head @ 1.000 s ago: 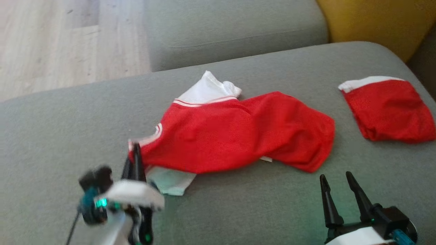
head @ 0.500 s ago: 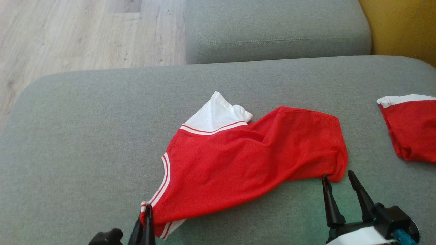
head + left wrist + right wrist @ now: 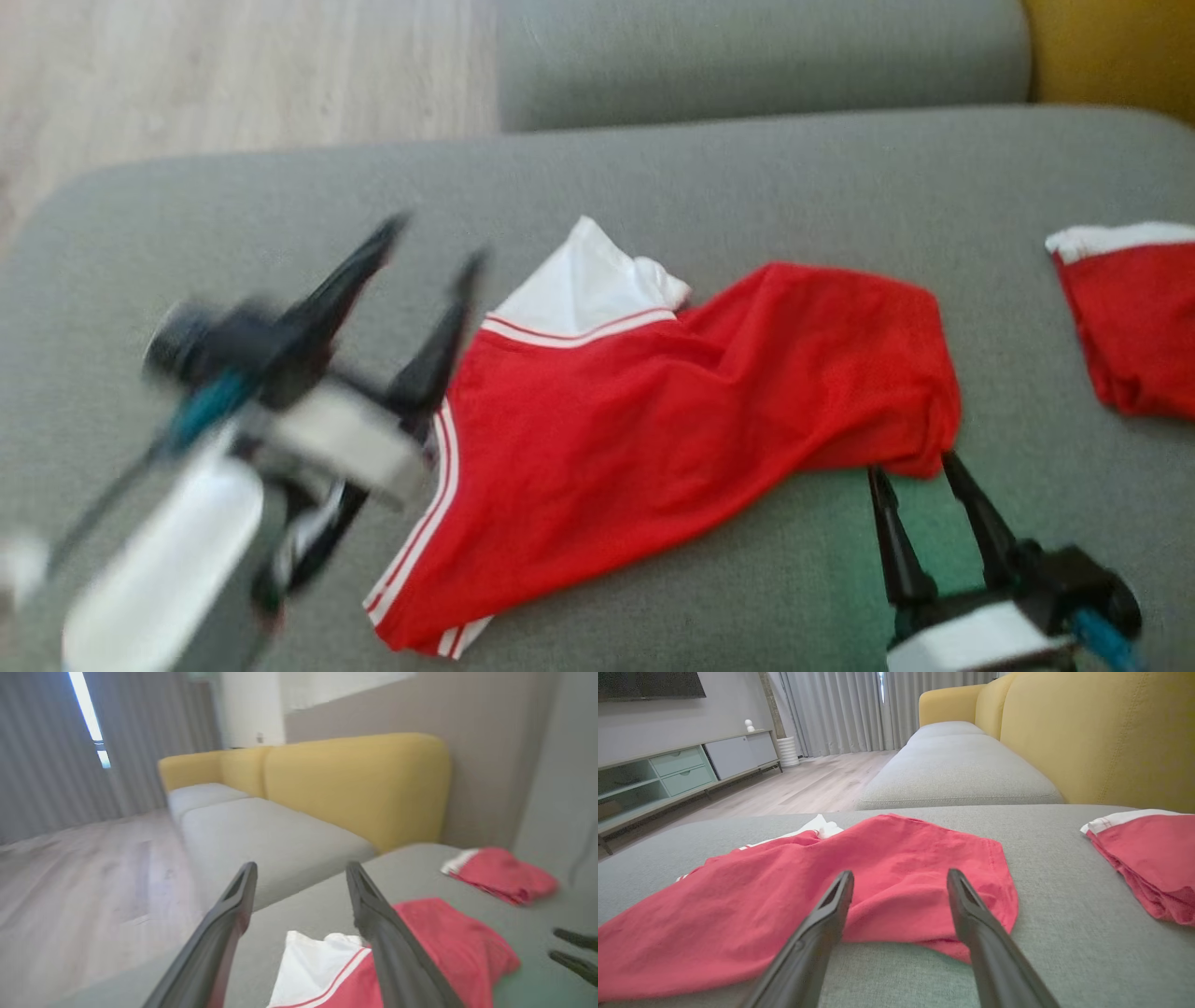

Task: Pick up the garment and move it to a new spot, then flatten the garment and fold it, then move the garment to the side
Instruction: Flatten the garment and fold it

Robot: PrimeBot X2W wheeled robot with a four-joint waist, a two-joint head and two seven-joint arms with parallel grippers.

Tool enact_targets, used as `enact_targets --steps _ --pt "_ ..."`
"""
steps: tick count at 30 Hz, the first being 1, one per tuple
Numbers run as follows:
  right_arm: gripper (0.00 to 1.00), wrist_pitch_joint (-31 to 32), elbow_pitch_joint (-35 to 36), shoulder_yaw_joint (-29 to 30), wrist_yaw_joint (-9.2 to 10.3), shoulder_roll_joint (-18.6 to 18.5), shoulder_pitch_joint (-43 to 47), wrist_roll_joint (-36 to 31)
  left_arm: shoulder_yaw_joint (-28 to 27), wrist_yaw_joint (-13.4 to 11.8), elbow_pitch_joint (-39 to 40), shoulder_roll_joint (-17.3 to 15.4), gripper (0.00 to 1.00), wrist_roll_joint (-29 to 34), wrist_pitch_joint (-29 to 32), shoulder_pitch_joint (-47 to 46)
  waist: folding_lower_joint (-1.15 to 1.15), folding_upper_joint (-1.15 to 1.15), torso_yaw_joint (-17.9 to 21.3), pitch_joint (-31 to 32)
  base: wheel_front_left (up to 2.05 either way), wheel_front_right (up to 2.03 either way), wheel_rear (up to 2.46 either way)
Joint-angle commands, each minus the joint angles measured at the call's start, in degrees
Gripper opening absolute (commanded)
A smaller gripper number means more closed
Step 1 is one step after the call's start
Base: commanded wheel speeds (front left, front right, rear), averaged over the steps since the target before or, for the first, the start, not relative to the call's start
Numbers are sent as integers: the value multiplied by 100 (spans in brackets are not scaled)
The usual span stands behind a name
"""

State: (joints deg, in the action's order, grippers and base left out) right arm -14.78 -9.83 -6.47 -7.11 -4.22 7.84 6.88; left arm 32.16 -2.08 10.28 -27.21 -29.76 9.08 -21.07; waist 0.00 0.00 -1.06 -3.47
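Note:
The garment (image 3: pixel 672 411) is a red mesh jersey with white trim and a white panel, lying loosely spread and creased on the grey cushion (image 3: pixel 653 177); the wrist views show the same garment (image 3: pixel 439 942) (image 3: pixel 798 891). My left gripper (image 3: pixel 439 243) hovers blurred above the garment's left edge, open, nothing between its fingers. My right gripper (image 3: pixel 910 467) stands open just short of the garment's near right corner, its fingertips (image 3: pixel 847 879) close to the red hem.
A second red and white cloth (image 3: pixel 1130 317) lies folded at the cushion's right edge. Another grey seat (image 3: pixel 756 56) and a yellow backrest (image 3: pixel 1111 47) lie beyond. Wooden floor (image 3: pixel 233 75) lies past the cushion's far left.
My left gripper has let go of the garment's near left corner, opened, and swung up and away over its left edge. The garment's corner now lies flat. The head camera shifted.

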Motion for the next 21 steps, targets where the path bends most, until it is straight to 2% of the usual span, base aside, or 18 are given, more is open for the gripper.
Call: enact_targets --steps 1,3,6,9,13,18,21 --pt "100 -22 203 -192 -37 -138 -389 -17 -34 348 -25 -173 100 -92 271 -541 0 0 158 -277 0 0 0" --pt "100 -22 202 -315 -37 -212 -558 5 149 699 -464 -144 100 -229 706 -1224 0 0 282 -484 0 0 0" --pt "100 -22 215 -473 -37 -288 -799 45 446 893 -1201 -6 100 -334 1077 -2180 0 0 501 -784 0 0 0" --pt "100 -22 224 -602 -37 -325 -988 77 701 943 -2090 176 100 -503 1198 -2907 0 0 724 -1047 0 0 0" --pt "100 -22 205 -770 -37 -356 -1166 122 1254 954 -3167 244 100 -689 1257 -3591 0 0 1039 -1349 0 0 0" --pt "100 -22 198 -956 -37 -392 -1294 188 1963 955 -4279 62 100 -775 1134 -4131 0 0 1438 -1628 0 0 0" --pt "100 -22 220 -982 -37 -391 -1359 219 2157 956 -4887 -31 100 -891 995 -4345 0 0 1624 -1779 0 0 0"
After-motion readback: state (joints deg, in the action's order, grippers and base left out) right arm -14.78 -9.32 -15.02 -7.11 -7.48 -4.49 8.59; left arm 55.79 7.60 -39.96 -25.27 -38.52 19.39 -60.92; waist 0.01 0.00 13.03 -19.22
